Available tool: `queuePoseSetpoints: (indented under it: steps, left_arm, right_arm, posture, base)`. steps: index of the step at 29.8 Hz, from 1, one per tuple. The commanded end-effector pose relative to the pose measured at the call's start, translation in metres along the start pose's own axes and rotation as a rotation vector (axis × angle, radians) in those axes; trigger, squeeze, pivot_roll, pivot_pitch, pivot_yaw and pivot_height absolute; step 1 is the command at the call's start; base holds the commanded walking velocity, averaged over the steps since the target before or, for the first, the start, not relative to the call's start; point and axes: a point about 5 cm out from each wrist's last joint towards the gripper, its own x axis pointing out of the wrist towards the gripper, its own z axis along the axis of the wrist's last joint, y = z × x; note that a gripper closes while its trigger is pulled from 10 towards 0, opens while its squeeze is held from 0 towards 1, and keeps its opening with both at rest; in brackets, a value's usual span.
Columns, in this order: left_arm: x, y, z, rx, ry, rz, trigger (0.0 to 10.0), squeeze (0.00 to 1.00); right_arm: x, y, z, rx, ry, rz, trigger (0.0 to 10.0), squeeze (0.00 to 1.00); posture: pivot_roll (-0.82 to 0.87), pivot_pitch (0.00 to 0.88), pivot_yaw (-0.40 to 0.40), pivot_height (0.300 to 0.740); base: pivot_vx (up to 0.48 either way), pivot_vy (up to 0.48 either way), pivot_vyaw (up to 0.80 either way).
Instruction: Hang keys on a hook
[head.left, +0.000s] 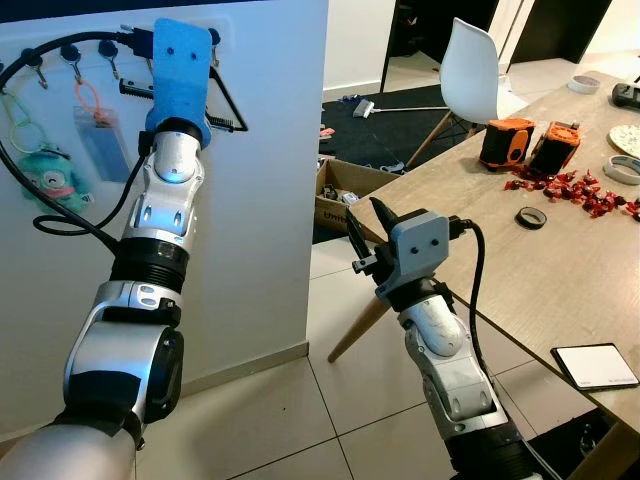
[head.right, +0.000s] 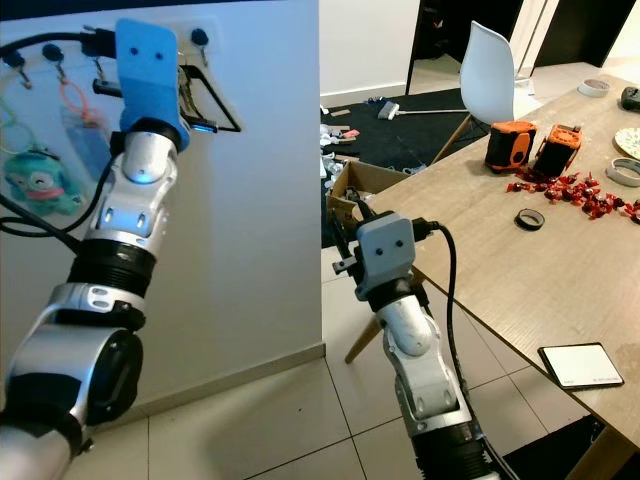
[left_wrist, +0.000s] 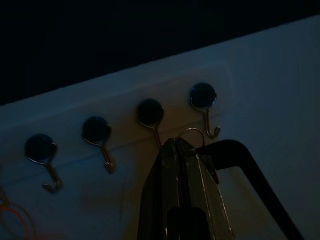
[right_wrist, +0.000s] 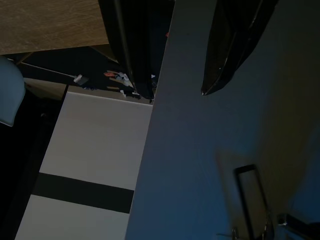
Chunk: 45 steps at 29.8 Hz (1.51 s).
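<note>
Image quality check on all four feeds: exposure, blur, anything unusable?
Left and right eye views: well lit and sharp; the left claw at the hooks reads clearly. Left wrist view: very dark with a blue cast, yet the four hooks and a key ring at the shut fingertips are discernible. Right wrist view: dim, fingers in silhouette, wall in shade.

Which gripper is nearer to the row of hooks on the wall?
Left. The left gripper is up at the hooks, fingers shut on a key ring. The right gripper hangs low, beside the table.
</note>
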Motion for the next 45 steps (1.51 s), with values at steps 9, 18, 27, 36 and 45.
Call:
queuePoseSetpoints:
  steps: [9,18,27,36,45]
  left_arm:
    - [0.006,0.027,-0.006,0.067,0.001,0.071,10.0,0.0]
    - [0.008,0.035,-0.014,0.065,0.019,0.095,10.0,0.0]
    - [0.012,0.042,-0.01,0.075,0.009,0.129,10.0,0.0]
    - [0.015,0.051,-0.006,0.084,-0.006,0.156,10.0,0.0]
    - [0.015,0.047,-0.008,0.095,0.001,0.137,10.0,0.0]
  right_arm:
    - [0.007,0.003,0.016,-0.007,-0.056,0.081,10.0,0.0]
    - [0.011,0.014,0.021,0.0,-0.068,0.173,10.0,0.0]
    - [0.012,0.016,0.022,0.005,-0.069,0.181,10.0,0.0]
    - [0.01,0.015,0.02,0.01,-0.057,0.171,10.0,0.0]
    - [0.01,0.017,0.02,0.018,-0.055,0.17,10.0,0.0]
  posture:
    - [0.02,0.198,0.033,0.74]
    - [0.02,0.199,0.02,0.74]
    - [0.02,0.201,0.025,0.74]
    - [0.02,0.203,0.029,0.74]
    - [0.02,0.208,0.029,0.74]
  base:
    - [0.0,0.0,0.0]
    - [0.0,0.0,0.0]
    - [0.0,0.0,0.0]
    - [0.0,0.0,0.0]
    - [0.0,0.0,0.0]
